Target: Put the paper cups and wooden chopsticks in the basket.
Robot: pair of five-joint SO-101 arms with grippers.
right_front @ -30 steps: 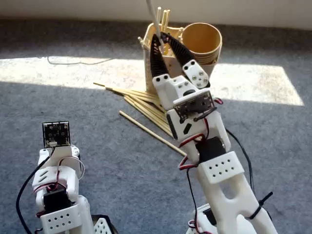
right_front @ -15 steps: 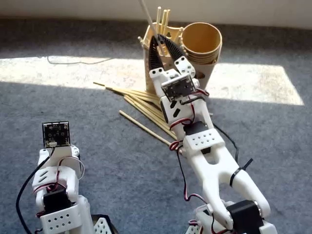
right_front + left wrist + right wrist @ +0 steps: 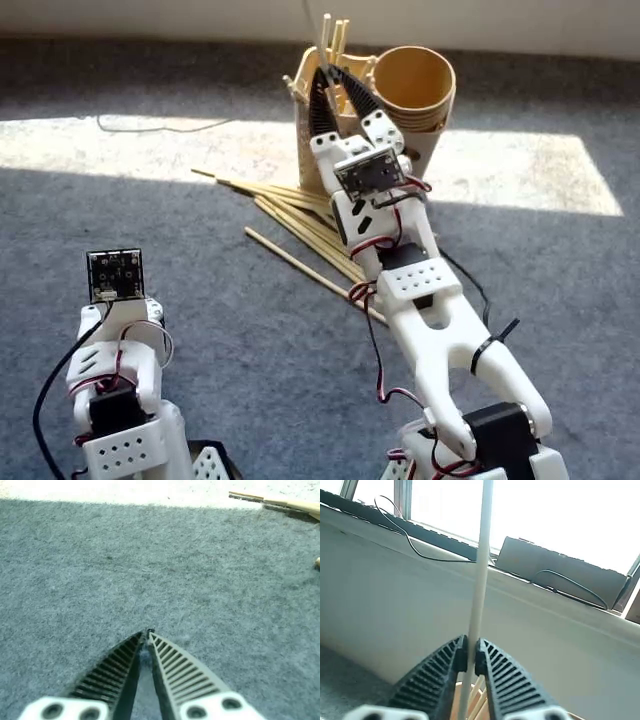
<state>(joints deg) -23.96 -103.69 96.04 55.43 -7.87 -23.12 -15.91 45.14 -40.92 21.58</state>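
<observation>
A wooden basket (image 3: 305, 140) stands at the far middle of the carpet, with several chopsticks (image 3: 337, 38) upright in it. A stack of paper cups (image 3: 413, 88) sits at its right side; I cannot tell if it is inside. My right gripper (image 3: 335, 82) hangs over the basket's top, shut on one pale chopstick (image 3: 481, 570) that points straight up between the fingertips (image 3: 461, 652). More wooden chopsticks (image 3: 300, 215) lie loose on the carpet in front of the basket. My left gripper (image 3: 149, 634) is shut on nothing, low over bare carpet.
The left arm (image 3: 115, 330) is folded at the near left. Grey carpet covers the floor, with a sunlit band across the back. A thin cable (image 3: 150, 126) lies at the far left. The loose chopsticks' ends (image 3: 280, 501) appear far off in the left wrist view.
The right arm stretched forward and lowered its gripper onto the basket's top, carrying the chopstick. The chopstick now stands more upright. The left arm kept still.
</observation>
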